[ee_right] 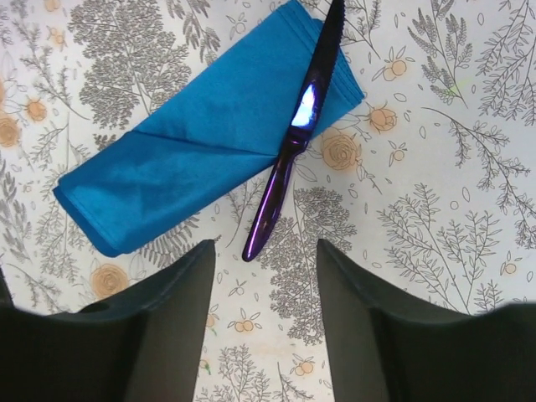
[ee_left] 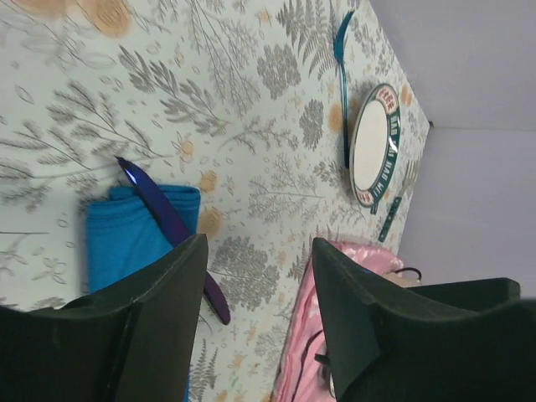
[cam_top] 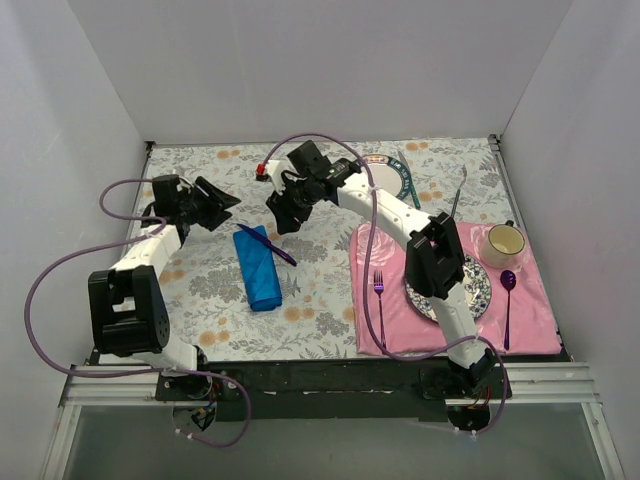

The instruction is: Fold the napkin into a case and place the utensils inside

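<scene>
right end effector [ee_right: 266,285] over one knife [ee_right: 293,142], one napkin [ee_right: 193,159].

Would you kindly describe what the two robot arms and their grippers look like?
The left arm and right arm have white links and chunky black joint housings, each trailed by a looping purple cable. The left gripper and right gripper have broad, flat matte-black fingers.

in the left wrist view the near end of the napkin [ee_left: 126,239] and a short stretch of the knife [ee_left: 163,209] pass behind one of the dark fingers [ee_left: 142,335] of the left gripper [ee_left: 258,247]. the other finger covers most of the pink placemat [ee_left: 300,360]. in the right wrist view the knife's far end runs off the top edge. from above, the right arm [cam_top: 440,265] hides much of the patterned plate [cam_top: 482,295].
</scene>
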